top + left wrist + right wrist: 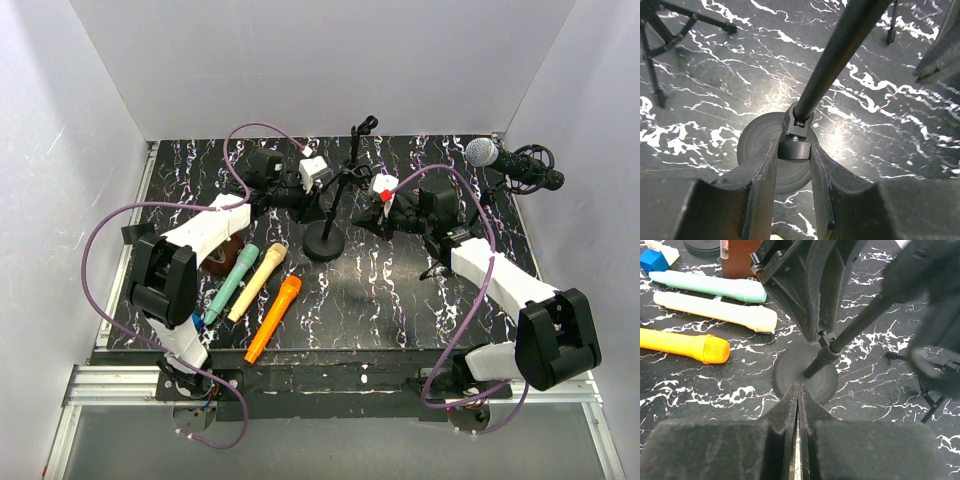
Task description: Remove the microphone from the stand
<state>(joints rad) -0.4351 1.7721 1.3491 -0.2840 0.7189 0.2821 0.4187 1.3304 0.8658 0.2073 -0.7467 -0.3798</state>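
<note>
A black stand with a round base [323, 245] and a thin pole [345, 180] rises at the table's middle. My left gripper [795, 150] is shut on a black knob [794, 151] at the joint low on that pole, and it sits left of the pole [330, 183]. My right gripper [798, 386] is shut with nothing between its fingers. It hovers just right of the stand [368, 205], above the base [805, 372]. A silver-grilled microphone [482, 152] lies in a black mount [535, 168] on a small tripod at the back right, apart from both grippers.
A teal [232, 280], a cream [257, 281] and an orange [273, 318] toy microphone lie side by side at the front left, next to a brown object [222, 262]. A blue block [652, 261] lies beyond them. Tripod legs [931, 401] stand right of the base. White walls enclose the table.
</note>
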